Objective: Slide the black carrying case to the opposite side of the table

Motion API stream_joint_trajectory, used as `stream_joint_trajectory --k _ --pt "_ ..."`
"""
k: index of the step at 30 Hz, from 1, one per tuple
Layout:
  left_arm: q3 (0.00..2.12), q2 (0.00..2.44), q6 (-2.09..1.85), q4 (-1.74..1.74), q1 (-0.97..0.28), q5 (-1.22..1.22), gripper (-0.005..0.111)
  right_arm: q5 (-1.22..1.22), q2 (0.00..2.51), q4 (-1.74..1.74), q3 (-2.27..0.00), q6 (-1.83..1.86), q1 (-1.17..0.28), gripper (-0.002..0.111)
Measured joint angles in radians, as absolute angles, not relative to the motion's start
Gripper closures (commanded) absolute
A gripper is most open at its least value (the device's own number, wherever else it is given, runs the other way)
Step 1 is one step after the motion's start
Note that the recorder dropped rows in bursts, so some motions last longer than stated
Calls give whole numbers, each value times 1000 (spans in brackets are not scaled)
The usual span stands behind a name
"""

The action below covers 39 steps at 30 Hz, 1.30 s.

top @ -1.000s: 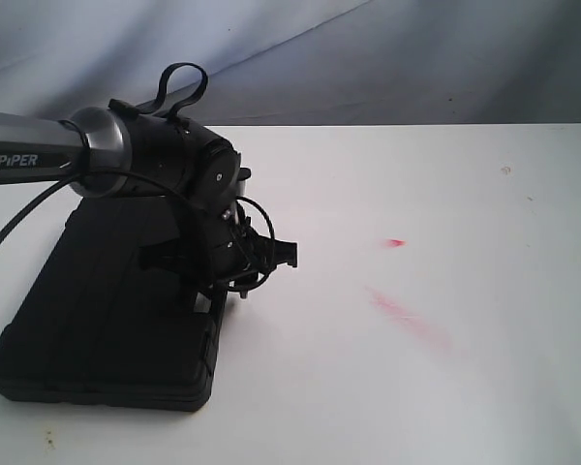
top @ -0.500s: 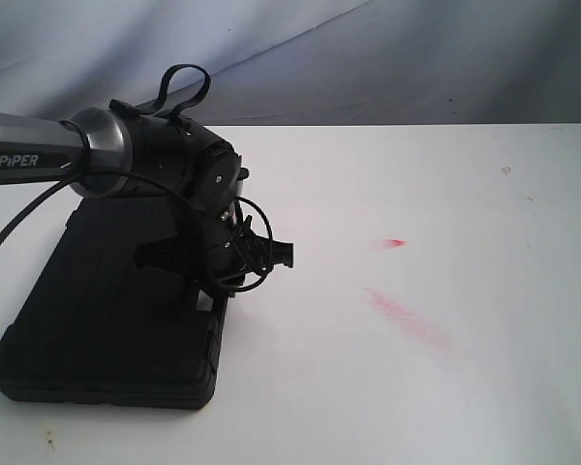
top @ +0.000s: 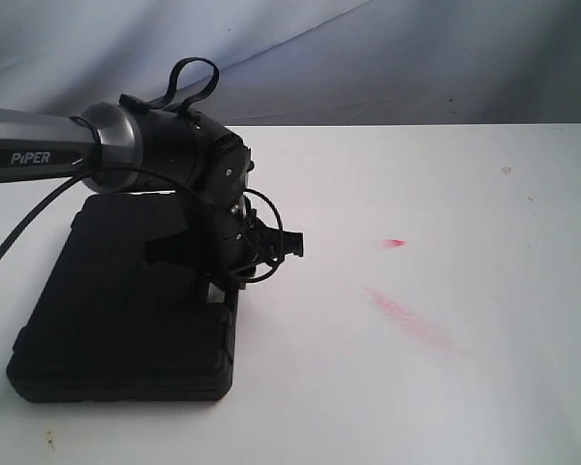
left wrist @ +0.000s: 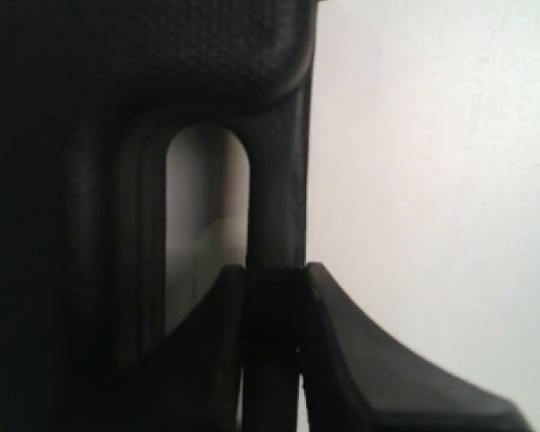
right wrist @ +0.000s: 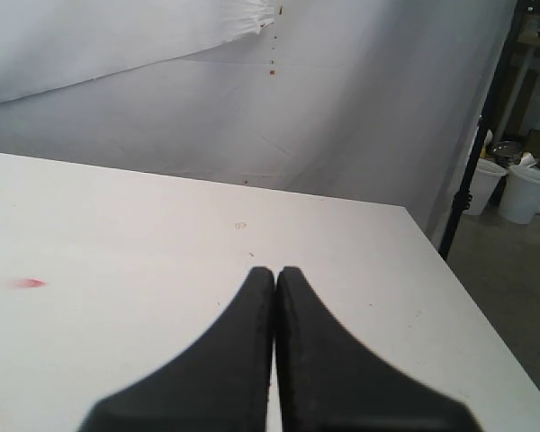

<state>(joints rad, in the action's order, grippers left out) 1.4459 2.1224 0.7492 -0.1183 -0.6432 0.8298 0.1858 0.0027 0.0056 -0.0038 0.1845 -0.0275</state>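
Carrying case [top: 116, 310] now farther right

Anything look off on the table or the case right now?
Only pink-red smears on the table, right of the case, like stains. The case lies flat and looks intact, left hand shut on its handle.

You've got a case [top: 126, 310] in black plastic, matt, with a fine pebbled grain up close. Table [top: 445, 387]: smooth white, matt, faint pink smears. Your left pincer [left wrist: 272, 301] and right pincer [right wrist: 275, 274] look like smooth matt black plastic. Arm tube [top: 29, 145] is grey metal with a satin sheen. Cable [top: 19, 226] is slightly glossy. Backdrop [top: 416, 58] is creased grey cloth.
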Motion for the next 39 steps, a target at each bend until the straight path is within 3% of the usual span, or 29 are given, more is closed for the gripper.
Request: stream_joint_trajectory --k 19,39 --pt "1728 2271 800 -68 -791 902 107 186 3 6 -4 184 -28 108" --pt "1977 2408 812 -41 -803 1017 107 186 3 6 -4 184 -28 108"
